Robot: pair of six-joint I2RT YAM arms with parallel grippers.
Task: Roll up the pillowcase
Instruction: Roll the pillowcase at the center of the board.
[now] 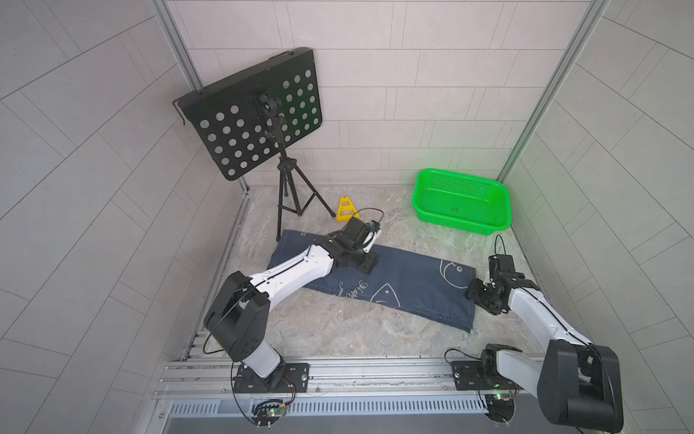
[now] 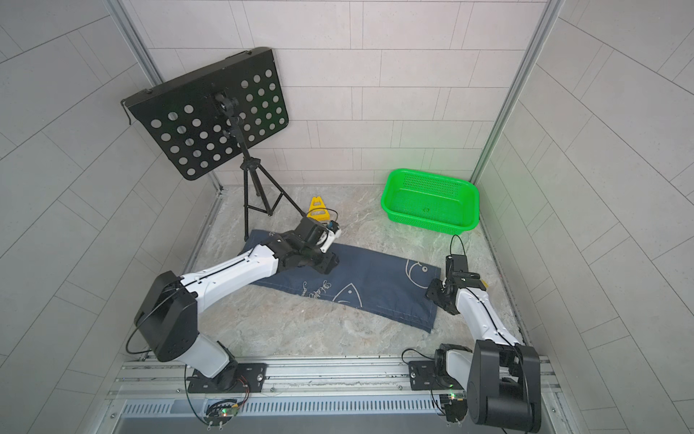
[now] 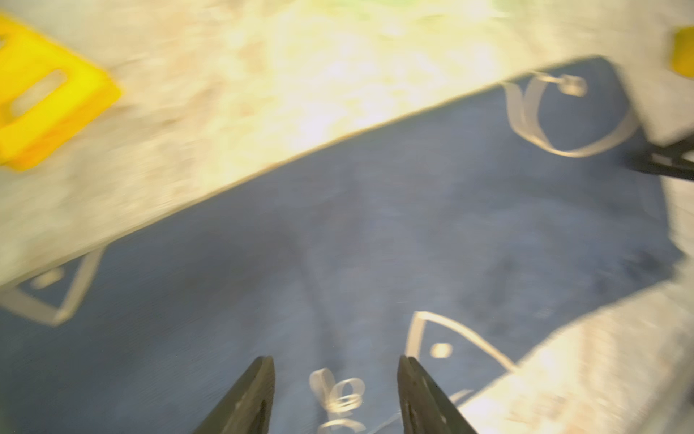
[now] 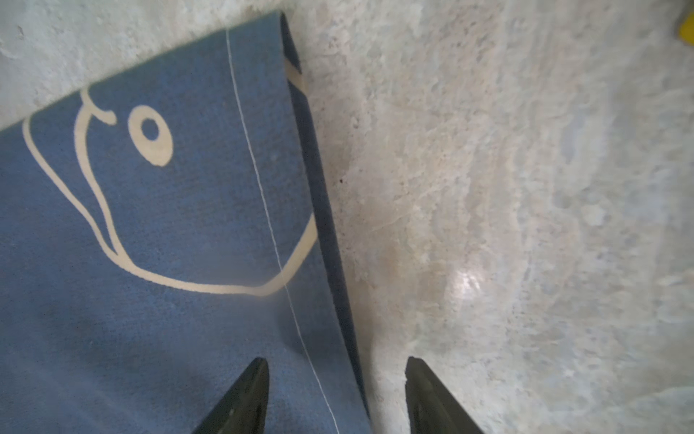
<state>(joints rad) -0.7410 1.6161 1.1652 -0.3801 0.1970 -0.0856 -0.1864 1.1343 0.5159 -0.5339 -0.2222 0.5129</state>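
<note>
Straddling the pillowcase (image 4: 150,225) edge, right hand (image 4: 337,360) spread; left hand (image 3: 334,357) spread mid-cloth; tabletop (image 4: 488,188) beyond.

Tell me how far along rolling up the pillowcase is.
Barely started. The pillowcase lies flat in a long strip, nothing rolled yet. The right gripper, open, straddles its end edge; the left gripper, open, hangs over its middle. All the rolling remains.
</note>
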